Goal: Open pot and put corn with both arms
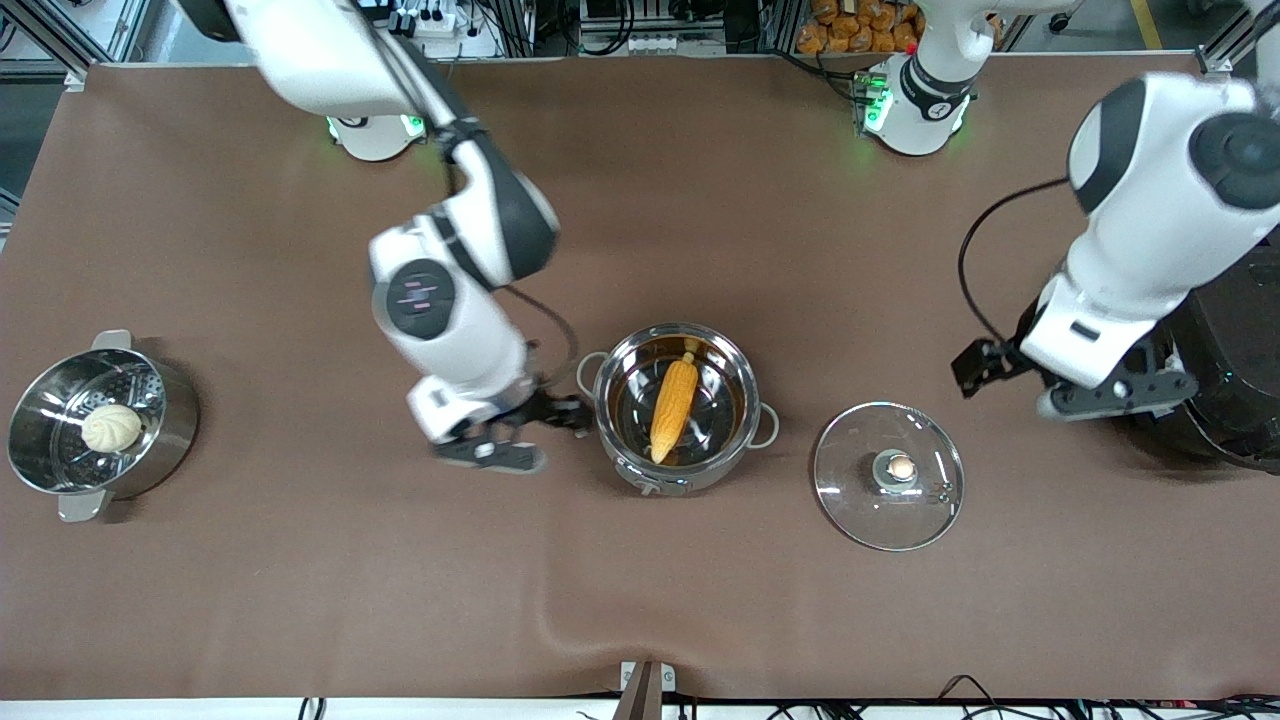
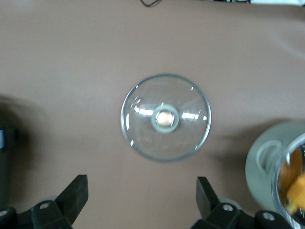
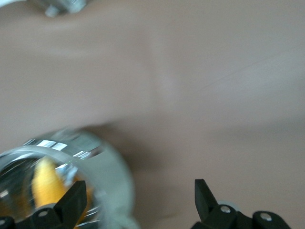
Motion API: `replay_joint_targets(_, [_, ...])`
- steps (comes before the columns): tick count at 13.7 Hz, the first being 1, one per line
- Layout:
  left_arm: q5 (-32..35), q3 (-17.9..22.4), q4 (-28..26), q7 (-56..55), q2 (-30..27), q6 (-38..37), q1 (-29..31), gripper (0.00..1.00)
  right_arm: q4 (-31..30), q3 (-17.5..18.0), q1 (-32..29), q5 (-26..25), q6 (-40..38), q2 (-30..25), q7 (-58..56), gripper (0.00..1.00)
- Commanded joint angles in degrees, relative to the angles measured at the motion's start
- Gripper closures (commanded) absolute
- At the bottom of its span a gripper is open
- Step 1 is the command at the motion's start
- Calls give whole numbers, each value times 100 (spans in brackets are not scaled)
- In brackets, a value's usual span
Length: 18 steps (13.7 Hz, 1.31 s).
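The shiny pot (image 1: 742, 365) stands open at mid-table with the yellow corn (image 1: 674, 405) lying inside it. Its glass lid (image 1: 850, 490) lies flat on the table beside the pot, toward the left arm's end, copper knob (image 1: 900, 466) up. My right gripper (image 1: 500, 440) is open and empty, high beside the pot on the right arm's side; its wrist view shows the pot rim (image 3: 62, 145) and corn (image 3: 45, 183) by one finger (image 3: 71, 202). My left gripper (image 1: 1110, 395) is open and empty above the table beside the lid (image 2: 143, 138); the pot (image 2: 279, 179) also shows there.
A steel steamer pot (image 1: 172, 425) holding a white bun (image 1: 111, 427) stands at the right arm's end. A big black cooker (image 1: 1235, 380) stands at the left arm's end, close under the left arm. Brown cloth covers the table.
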Motion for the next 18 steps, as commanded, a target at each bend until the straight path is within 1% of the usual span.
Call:
replay_joint_targets(1, [-309,-29,-35,527,-604,-777,49,0,-1005,98,-619,-480,-60,-914,-694,0])
replay_joint_targets(2, [-380,-20,-27,685,-702,-1050,58,0,-1094,107,-874,-481,-322,-1099,-1080,0])
replay_joint_targets(4, [-407,-11,17,949,-817,-1341,49,0,-1121,98,-1340,-498,-884,-1521,-2089,0])
replay_joint_targets(5, [-398,-2,157,1055,-852,-1551,58,0,-1086,107,-1690,-498,-1096,-1714,-2712,0])
replay_joint_targets(6, [-398,-2,315,1300,-861,-1841,67,0,-1077,107,-1920,-498,-1306,-1908,-3093,0])
replay_joint_targets(8, [-407,59,623,1923,-852,-2246,67,0,-1068,98,-2255,-498,-1877,-2251,-3167,0])
replay_joint_targets(11, [-398,51,702,1988,-870,-2309,128,0,-1130,98,-2633,-498,-2782,-2743,-3202,0])
replay_joint_targets(12, [-398,42,755,1979,-861,-2327,137,0,-1182,98,-2747,-498,-2968,-2884,-3202,0])
replay_joint_targets(14, [-407,24,799,1935,-861,-2467,128,0,-1305,98,-2932,-498,-2996,-3139,-3219,0])
replay_joint_targets(16, [-503,33,852,1926,-879,-2468,155,0,-1314,107,-2942,-498,-3005,-3411,-3228,0])
replay_joint_targets(18, [-600,33,852,1822,-888,-2468,190,0,-1497,98,-3012,-507,-2927,-3492,-3228,0])
